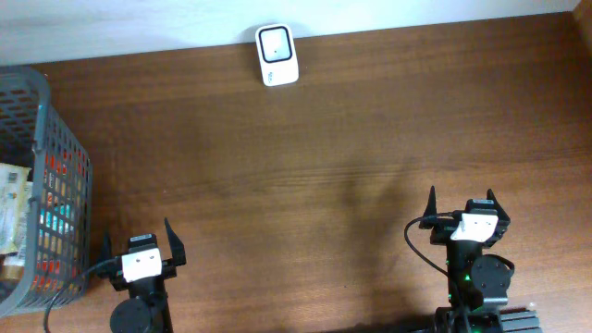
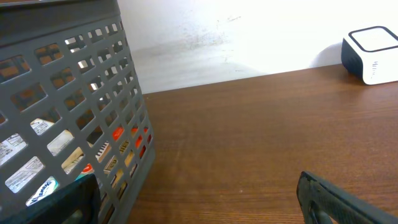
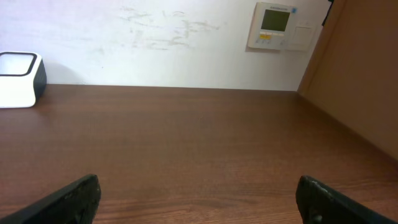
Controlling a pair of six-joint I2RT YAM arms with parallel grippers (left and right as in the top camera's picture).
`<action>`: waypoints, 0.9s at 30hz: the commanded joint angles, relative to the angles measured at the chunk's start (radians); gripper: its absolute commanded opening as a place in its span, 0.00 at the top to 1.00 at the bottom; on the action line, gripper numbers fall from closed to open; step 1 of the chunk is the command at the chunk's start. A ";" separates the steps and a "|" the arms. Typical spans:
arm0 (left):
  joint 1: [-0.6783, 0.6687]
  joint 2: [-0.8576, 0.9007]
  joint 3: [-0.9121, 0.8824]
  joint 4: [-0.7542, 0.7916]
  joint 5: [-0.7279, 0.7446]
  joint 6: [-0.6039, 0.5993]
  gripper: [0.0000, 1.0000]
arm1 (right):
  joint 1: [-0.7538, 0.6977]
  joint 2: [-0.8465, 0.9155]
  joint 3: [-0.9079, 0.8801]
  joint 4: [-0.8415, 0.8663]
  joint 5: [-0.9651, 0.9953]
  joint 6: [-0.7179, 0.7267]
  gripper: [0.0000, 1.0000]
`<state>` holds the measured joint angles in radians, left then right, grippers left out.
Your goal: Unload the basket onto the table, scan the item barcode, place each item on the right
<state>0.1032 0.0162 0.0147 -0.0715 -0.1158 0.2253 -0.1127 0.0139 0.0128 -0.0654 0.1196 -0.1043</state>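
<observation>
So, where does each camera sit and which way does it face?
Overhead: above, facing down on brown wooden table, white box-shaped scanner, grey plastic mesh basket; left gripper and right gripper show.
Left wrist: low, facing the wall, basket left; left fingers show.
Right wrist: low, facing the wall's beige control panel; right fingers show.
Shared: the scanner.

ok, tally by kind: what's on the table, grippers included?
Gray basket: 1
White scanner: 1
Grippers: 2 (left gripper, right gripper, fingers open)
Packets inside basket: too hidden to count
Total: 4
</observation>
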 commanded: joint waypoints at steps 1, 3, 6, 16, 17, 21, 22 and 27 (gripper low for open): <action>0.003 -0.009 -0.006 -0.001 -0.001 0.016 0.01 | -0.006 -0.011 -0.007 -0.002 0.016 0.004 0.02; 0.003 -0.009 -0.006 -0.001 -0.001 0.016 0.01 | -0.006 -0.011 -0.007 -0.002 0.016 0.004 0.02; 0.003 -0.009 -0.006 -0.001 -0.001 0.016 0.01 | -0.005 -0.011 -0.007 -0.003 0.016 0.004 0.02; 0.003 -0.009 -0.006 0.001 -0.009 0.016 0.01 | 0.095 -0.011 -0.007 -0.002 0.016 0.004 0.01; 0.003 -0.009 -0.006 0.002 -0.015 0.016 0.01 | 0.095 -0.011 -0.007 -0.002 0.016 0.004 0.02; 0.003 -0.009 -0.003 0.049 0.093 0.012 0.01 | 0.095 -0.011 -0.007 -0.002 0.016 0.004 0.02; 0.003 -0.009 0.006 0.050 0.095 0.012 0.01 | 0.095 -0.011 -0.007 -0.002 0.016 0.004 0.02; 0.003 0.070 0.172 0.051 0.094 0.016 0.01 | 0.095 -0.011 -0.007 -0.002 0.016 0.004 0.01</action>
<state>0.1032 0.0280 0.0616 -0.0303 -0.0433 0.2253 -0.0269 0.0139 0.0128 -0.0650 0.1196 -0.1043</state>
